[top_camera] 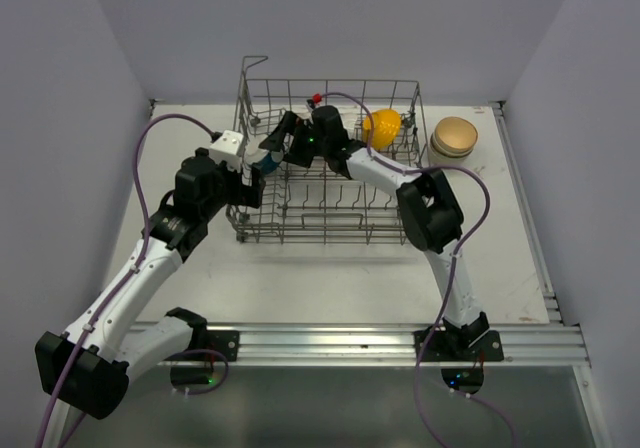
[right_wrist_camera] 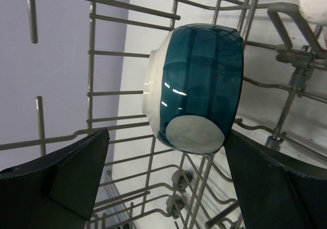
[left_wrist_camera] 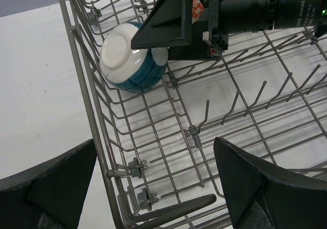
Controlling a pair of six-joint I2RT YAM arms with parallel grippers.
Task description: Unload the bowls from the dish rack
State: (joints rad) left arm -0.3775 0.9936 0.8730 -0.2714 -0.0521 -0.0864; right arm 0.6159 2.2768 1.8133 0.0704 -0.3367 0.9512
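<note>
My right tool (right_wrist_camera: 166, 137) is spread wide either side of the glossy teal-and-white round ceramic bowl (right_wrist_camera: 196, 86), nothing pinched yet. The bowl's tipped on its side among the tines, upper left of the grey wire dish rack (top_camera: 320, 238), so slippery glaze is my worry. The left tool (left_wrist_camera: 156, 147) is spread too, empty, over the rack's left wall. A smooth yellow bowl (top_camera: 382, 126) waits upper right.

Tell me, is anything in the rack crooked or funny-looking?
Yes, one thing. The teal-and-white bowl near the left wall of the dish rack is tipped over on its side with its white foot showing, instead of sitting straight. Nothing looks spilled or broken.
</note>
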